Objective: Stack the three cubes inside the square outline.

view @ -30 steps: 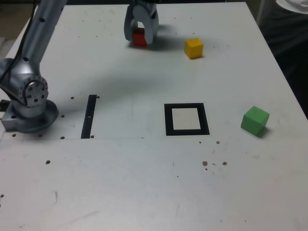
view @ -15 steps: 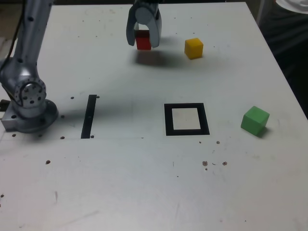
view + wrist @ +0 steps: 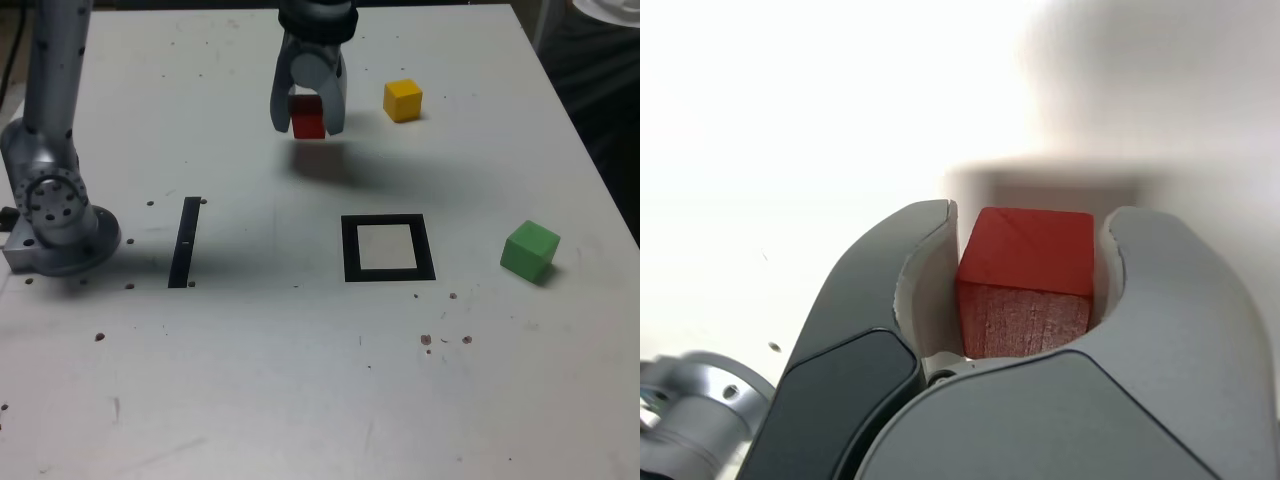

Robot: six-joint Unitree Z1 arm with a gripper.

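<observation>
Fingers (image 3: 1180, 290) of gripper (image 3: 1029, 275) pinched on red cube (image 3: 1028, 275), one on either side; cube raised above tabletop (image 3: 230, 380), shadow beneath. Exterior view: yellow cube (image 3: 402, 101) near gripper, to its right. Square outline (image 3: 388, 275) flat on tabletop, its pale centre bare. Green cube (image 3: 530, 251) right of outline, apart.
</observation>
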